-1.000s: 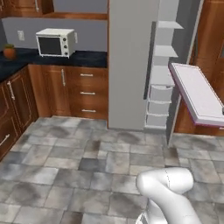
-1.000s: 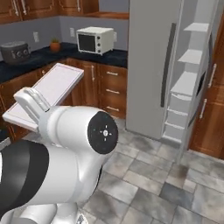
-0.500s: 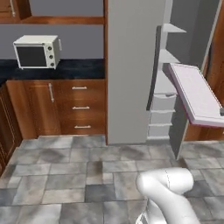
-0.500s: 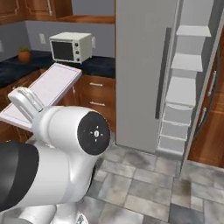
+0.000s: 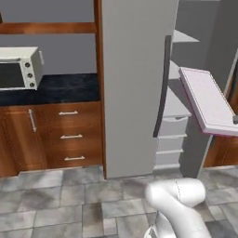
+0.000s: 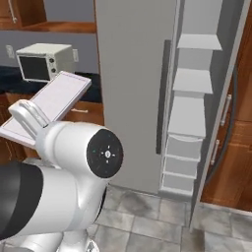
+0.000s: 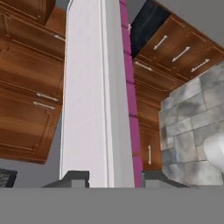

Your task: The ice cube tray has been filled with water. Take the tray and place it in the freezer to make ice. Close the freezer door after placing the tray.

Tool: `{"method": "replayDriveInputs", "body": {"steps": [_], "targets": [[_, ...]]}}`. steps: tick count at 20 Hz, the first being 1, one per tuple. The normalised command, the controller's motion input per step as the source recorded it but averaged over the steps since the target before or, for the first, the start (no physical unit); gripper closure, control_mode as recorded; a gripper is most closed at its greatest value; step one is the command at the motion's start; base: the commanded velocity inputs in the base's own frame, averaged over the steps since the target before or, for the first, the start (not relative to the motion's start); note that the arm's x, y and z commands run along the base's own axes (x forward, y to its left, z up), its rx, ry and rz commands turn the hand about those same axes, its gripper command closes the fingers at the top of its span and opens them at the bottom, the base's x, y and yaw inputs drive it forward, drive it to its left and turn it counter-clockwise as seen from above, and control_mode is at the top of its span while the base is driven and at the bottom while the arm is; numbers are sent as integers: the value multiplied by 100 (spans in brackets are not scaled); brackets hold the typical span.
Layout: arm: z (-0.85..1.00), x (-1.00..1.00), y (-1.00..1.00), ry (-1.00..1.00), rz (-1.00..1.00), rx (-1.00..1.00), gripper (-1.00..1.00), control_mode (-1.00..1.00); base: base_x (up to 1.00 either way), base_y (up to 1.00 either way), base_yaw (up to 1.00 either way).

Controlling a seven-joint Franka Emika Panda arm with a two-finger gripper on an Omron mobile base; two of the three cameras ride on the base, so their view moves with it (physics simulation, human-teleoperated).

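Ice cube tray [image 5: 208, 101] pinched by its edge in tool [image 7: 107, 178], carried tilted toward open freezer [image 6: 192, 113] shelves; door not yet shut.

The light is soft and even everywhere — nothing glares and no spot is very bright or very dark. Shadows are faint; the inside of the freezer [image 6: 197, 98] looks a bit greyer than its front. The pictures are a little fuzzy, with blocky edges on the floor tiles [image 5: 69, 204] and drawers [image 5: 69, 137]. Lines stay straight at the edges. Up close, the ice cube tray [image 7: 98, 96] looks smooth and flat — its cells are washed out.
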Motion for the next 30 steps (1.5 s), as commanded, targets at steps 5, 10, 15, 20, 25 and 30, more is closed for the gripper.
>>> {"method": "replayDriveInputs", "body": {"steps": [5,10,15,20,25,30], "targets": [[0,0,0,0,0,0,100,100,95,-40,-23],[0,0,0,0,0,0,100,100,19,-28,-38],[0,0,0,0,0,0,100,100,23,-9,-44],[0,0,0,0,0,0,100,100,61,-1,-36],[0,0,0,0,0,0,100,100,99,0,-14],[0,0,0,0,0,0,100,100,74,-24,1]]}}
